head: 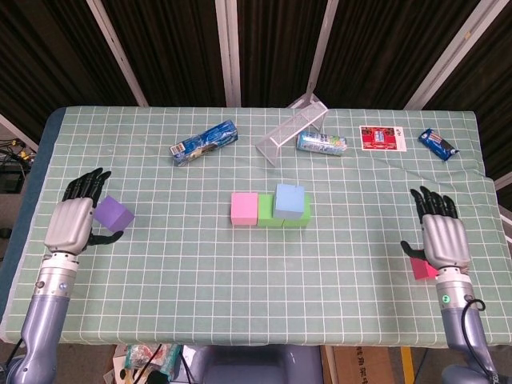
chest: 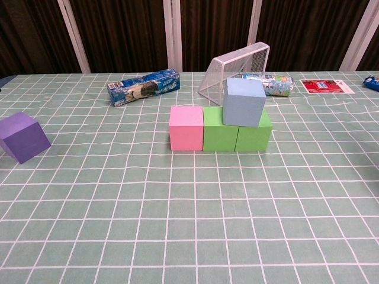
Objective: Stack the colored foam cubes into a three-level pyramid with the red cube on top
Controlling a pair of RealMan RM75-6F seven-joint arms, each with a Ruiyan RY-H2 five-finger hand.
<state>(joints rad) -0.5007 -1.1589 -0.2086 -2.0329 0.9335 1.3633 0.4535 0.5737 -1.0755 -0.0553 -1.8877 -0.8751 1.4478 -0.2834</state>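
table – green checked cloth | on it: pink cube, purple cube, wire basket – tipped

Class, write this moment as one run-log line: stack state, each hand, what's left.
stack: blue cube on green cubes, pink cube beside | left hand: by purple cube | right hand: over red cube | left: second level, top

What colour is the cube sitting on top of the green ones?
Light blue. The cube rests across the two green cubes; the chest view shows it best.
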